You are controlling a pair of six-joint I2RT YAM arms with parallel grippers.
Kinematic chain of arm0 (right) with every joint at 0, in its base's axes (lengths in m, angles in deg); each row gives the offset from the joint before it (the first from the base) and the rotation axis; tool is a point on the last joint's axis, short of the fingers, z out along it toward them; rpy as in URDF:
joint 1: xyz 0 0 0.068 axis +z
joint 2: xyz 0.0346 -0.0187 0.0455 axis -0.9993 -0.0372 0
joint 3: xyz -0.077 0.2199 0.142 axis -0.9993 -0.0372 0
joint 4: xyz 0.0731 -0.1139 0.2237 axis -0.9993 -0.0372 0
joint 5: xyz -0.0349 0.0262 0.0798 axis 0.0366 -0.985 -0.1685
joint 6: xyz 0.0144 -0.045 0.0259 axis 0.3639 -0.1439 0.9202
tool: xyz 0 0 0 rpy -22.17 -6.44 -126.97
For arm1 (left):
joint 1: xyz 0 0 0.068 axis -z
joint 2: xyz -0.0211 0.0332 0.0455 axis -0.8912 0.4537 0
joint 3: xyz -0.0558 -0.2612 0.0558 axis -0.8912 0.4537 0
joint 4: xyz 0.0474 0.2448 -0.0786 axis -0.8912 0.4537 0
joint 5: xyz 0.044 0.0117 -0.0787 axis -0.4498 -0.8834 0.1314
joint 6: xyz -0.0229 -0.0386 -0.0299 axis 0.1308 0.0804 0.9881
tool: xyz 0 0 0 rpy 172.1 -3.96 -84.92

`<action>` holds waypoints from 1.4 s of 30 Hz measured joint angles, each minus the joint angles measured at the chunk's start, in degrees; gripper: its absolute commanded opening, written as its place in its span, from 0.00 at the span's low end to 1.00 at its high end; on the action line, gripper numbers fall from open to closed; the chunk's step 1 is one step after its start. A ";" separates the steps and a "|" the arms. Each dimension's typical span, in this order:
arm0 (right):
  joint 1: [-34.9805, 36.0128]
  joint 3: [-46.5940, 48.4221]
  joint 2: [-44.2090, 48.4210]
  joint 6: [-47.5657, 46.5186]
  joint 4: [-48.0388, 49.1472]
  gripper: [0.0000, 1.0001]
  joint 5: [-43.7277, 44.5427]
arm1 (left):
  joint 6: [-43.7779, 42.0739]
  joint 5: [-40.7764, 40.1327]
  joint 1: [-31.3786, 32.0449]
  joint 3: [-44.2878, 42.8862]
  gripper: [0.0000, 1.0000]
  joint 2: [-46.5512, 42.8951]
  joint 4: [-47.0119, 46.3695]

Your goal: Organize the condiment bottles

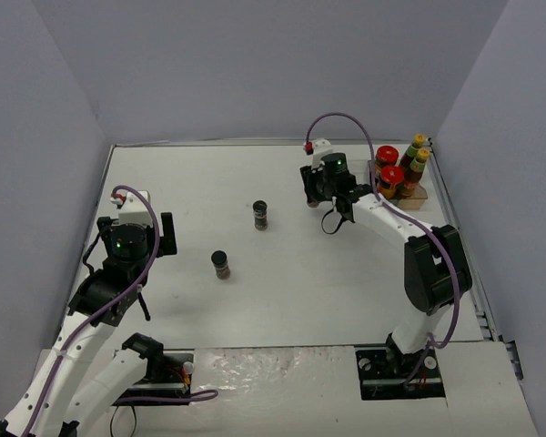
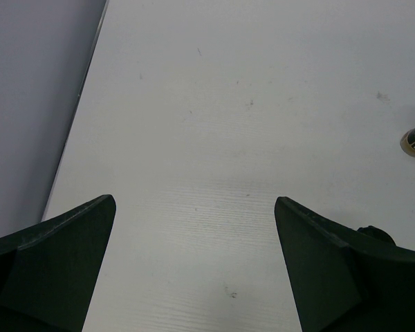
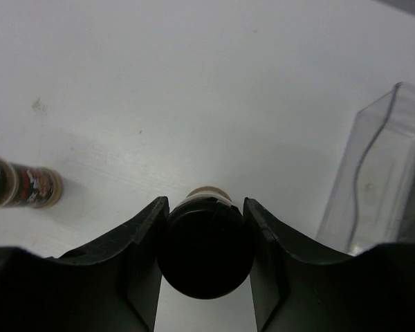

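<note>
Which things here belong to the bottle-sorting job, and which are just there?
Job:
- two yellow-capped bottles
- two red-lidded jars
- two black-capped jars standing on the table
- third black-capped jar, gripped in the right pincer
- plastic tray holding the bottles and red-lidded jars

Just there:
- left pincer, open and empty

The white table [image 1: 291, 300] bears two small dark jars with black caps, upright and well apart near its middle: the far jar [image 1: 261, 215] and the near jar [image 1: 221, 264]. A clear plastic tray [image 1: 417, 193] sits in the far right corner. A third jar [image 3: 206, 245] is upright near the tray; whether it touches the surface cannot be told.
</note>
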 measured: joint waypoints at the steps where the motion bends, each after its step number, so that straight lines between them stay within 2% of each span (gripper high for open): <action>1: -1.20 1.42 0.00 0.09 -0.12 0.06 0.39 | 0.00 0.02 0.00 0.00 0.97 0.00 0.00; 7: -9.89 8.69 -0.58 1.61 0.07 0.06 2.70 | 0.00 -0.01 0.00 0.00 0.97 0.00 0.00; 11: -14.08 13.81 -4.41 2.85 0.51 0.06 3.46 | 0.00 -0.01 0.00 0.00 0.97 0.00 0.02; 18: -16.64 15.88 -13.21 5.48 1.73 0.08 3.45 | 0.00 -0.01 0.00 0.00 0.97 0.05 0.02; 24: -17.59 15.90 -19.22 6.86 2.64 0.16 3.35 | 0.00 0.02 0.00 0.00 0.97 0.17 0.00; 28: -17.62 16.29 -20.46 7.19 3.71 0.29 3.38 | 0.00 0.02 0.00 0.00 0.97 0.27 0.00; 31: -17.62 16.88 -20.62 7.18 4.08 0.52 3.44 | 0.00 0.02 0.00 0.00 0.97 0.33 0.00; 35: -17.62 17.50 -20.79 7.24 4.45 0.67 3.45 | 0.00 0.02 0.00 0.00 0.97 0.44 0.00; 38: -17.62 17.91 -20.79 7.19 4.60 0.77 3.32 | 0.00 0.02 0.00 0.00 0.97 0.50 0.00; 42: -17.50 18.05 -20.76 7.10 4.74 0.81 3.04 | 0.00 0.02 0.00 0.00 0.97 0.59 0.00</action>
